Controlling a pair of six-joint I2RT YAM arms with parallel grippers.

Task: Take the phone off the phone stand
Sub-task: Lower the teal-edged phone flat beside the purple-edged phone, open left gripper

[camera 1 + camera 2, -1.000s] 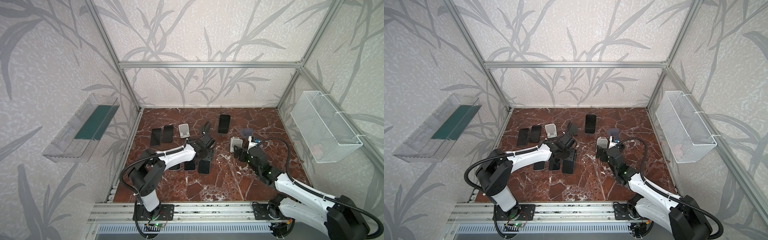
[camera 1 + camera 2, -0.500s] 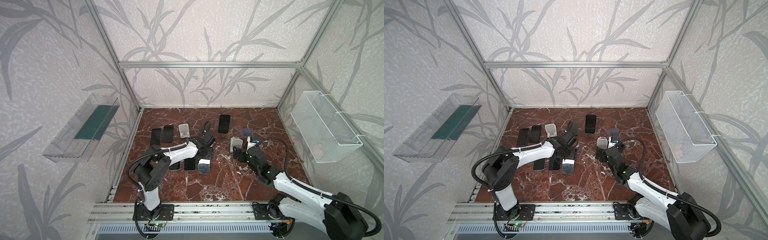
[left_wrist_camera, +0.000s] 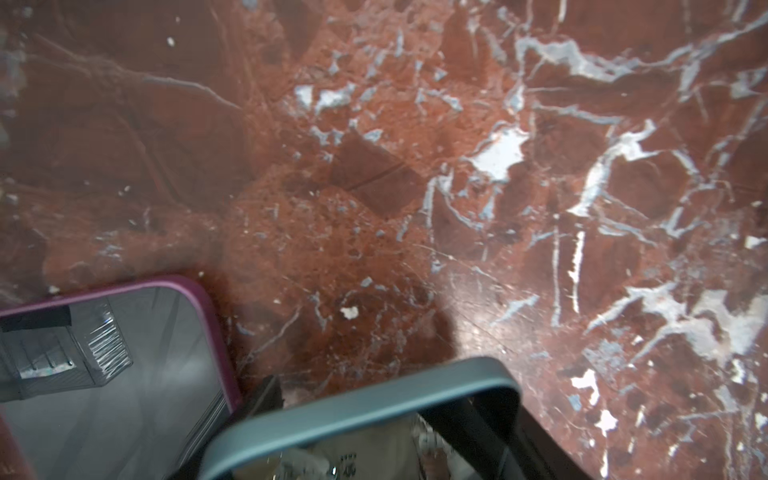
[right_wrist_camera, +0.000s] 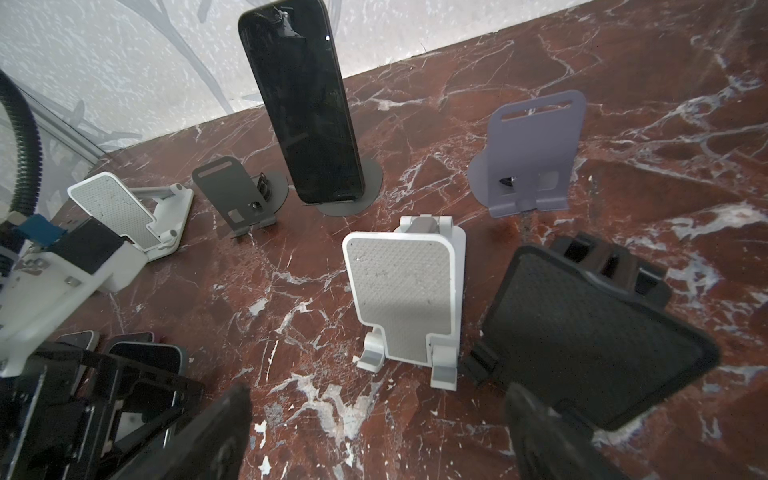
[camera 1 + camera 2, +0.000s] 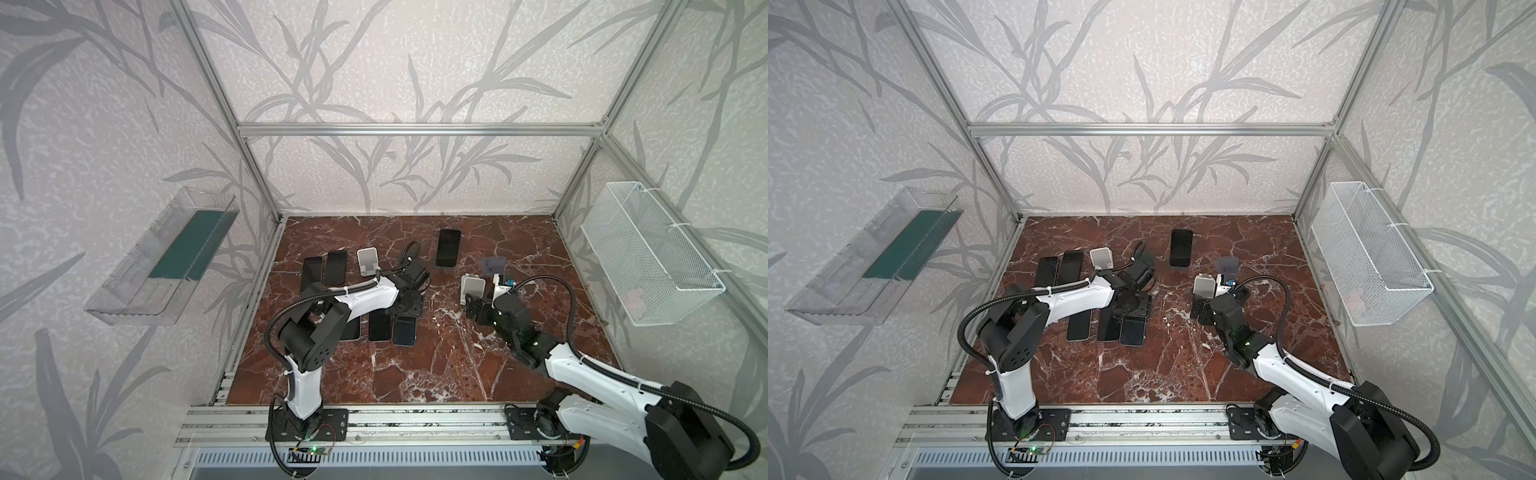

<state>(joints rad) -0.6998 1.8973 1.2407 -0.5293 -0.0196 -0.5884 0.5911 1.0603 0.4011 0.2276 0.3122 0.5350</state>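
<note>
Left claw (image 5: 405, 305) sits low over the near row of phones in both top views, closed on a grey-cased phone (image 5: 404, 332) at the right end of that row. I cannot tell whether the phone rests on the table (image 5: 436, 365) or hangs just above it. Right claw (image 5: 473, 305) hangs wide open and empty among the stands on the right. A black phone (image 5: 448, 247) stands upright at the far middle, well apart from both claws.

From the left wrist, the grey-cased phone's rim crosses between the dark fingers (image 3: 266, 395), and a purple-cased phone (image 3: 124, 374) lies flat just beside it.

From the right wrist, the black phone leans on a round stand (image 4: 370, 183). The other stands are bare: two white stands (image 4: 405, 295), a small dark stand (image 4: 241, 195), a lilac stand (image 4: 536, 158) and a black stand (image 4: 582, 332).

By my judgement, the step in hand is laying a freed phone into the row. Next the left claw must let go and back off without nudging its neighbours. The black phone then needs lifting up and clear of its stand's lip.

Count: six phones, with three in the near row, two flat at the far left and one on a stand. There are six stands and two claws.
</note>
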